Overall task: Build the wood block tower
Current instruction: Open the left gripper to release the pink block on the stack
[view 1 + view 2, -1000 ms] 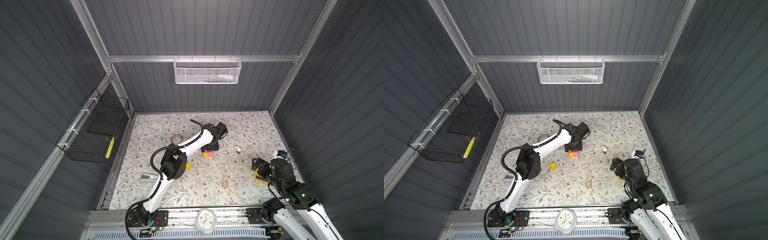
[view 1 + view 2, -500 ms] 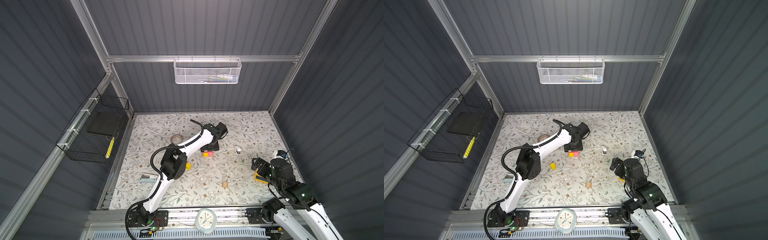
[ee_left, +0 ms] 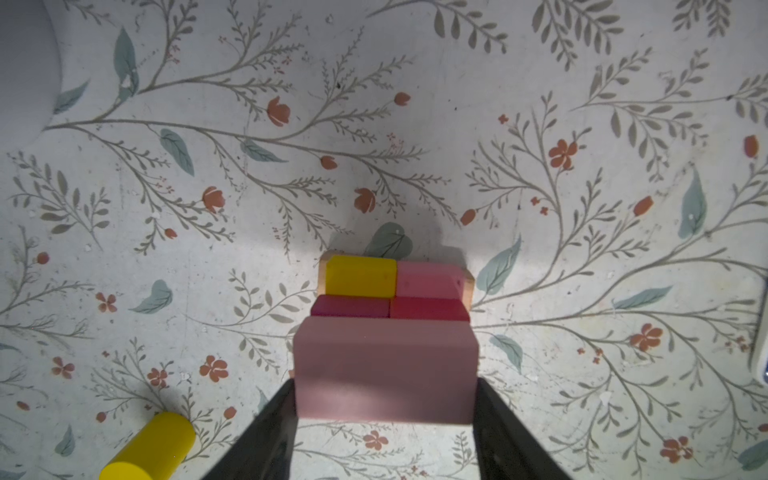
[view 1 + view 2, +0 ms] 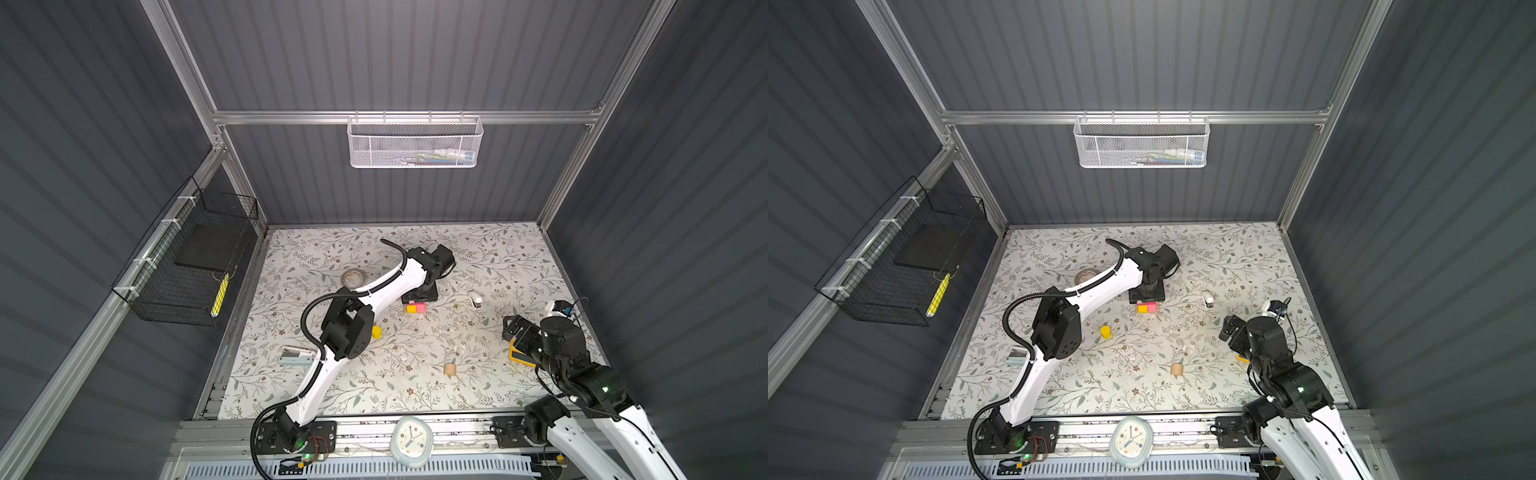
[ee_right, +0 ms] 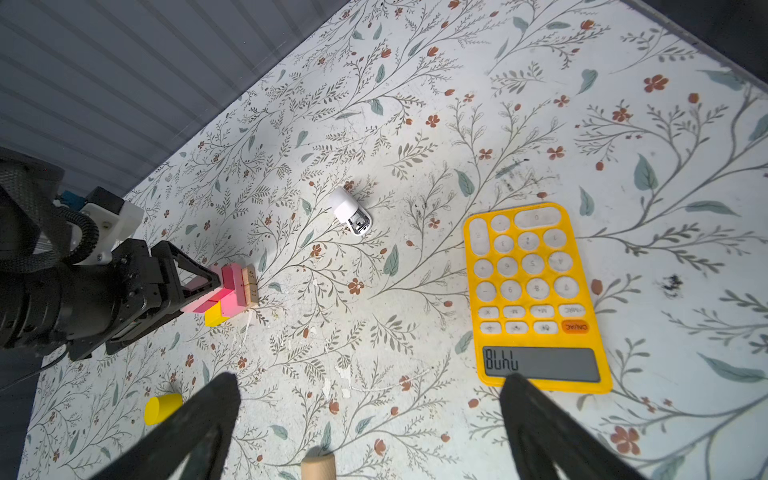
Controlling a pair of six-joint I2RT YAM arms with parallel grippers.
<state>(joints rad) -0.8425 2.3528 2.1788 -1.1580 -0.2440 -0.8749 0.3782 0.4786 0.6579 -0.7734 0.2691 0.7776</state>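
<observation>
The tower (image 3: 395, 291) is a low stack: a tan base, a yellow and a pink block, and two magenta cubes on top. It also shows as the tower (image 4: 416, 308) (image 4: 1147, 307) (image 5: 232, 291). My left gripper (image 3: 384, 382) (image 4: 420, 296) is right above it, shut on a pink bar (image 3: 384, 365) by its two ends. I cannot tell whether the bar rests on the cubes. A yellow cylinder (image 4: 376, 332) (image 3: 147, 446) and a tan cylinder (image 4: 449, 368) (image 5: 318, 467) lie loose on the mat. My right gripper (image 5: 370, 386) (image 4: 513, 328) hangs open and empty at the right.
A yellow-orange calculator (image 5: 536, 291) lies under the right gripper and a white stapler (image 5: 351, 212) lies between the arms. A round tape roll (image 4: 352, 277) and a pale flat item (image 4: 295, 356) sit on the left. A clock (image 4: 411, 440) stands on the front rail.
</observation>
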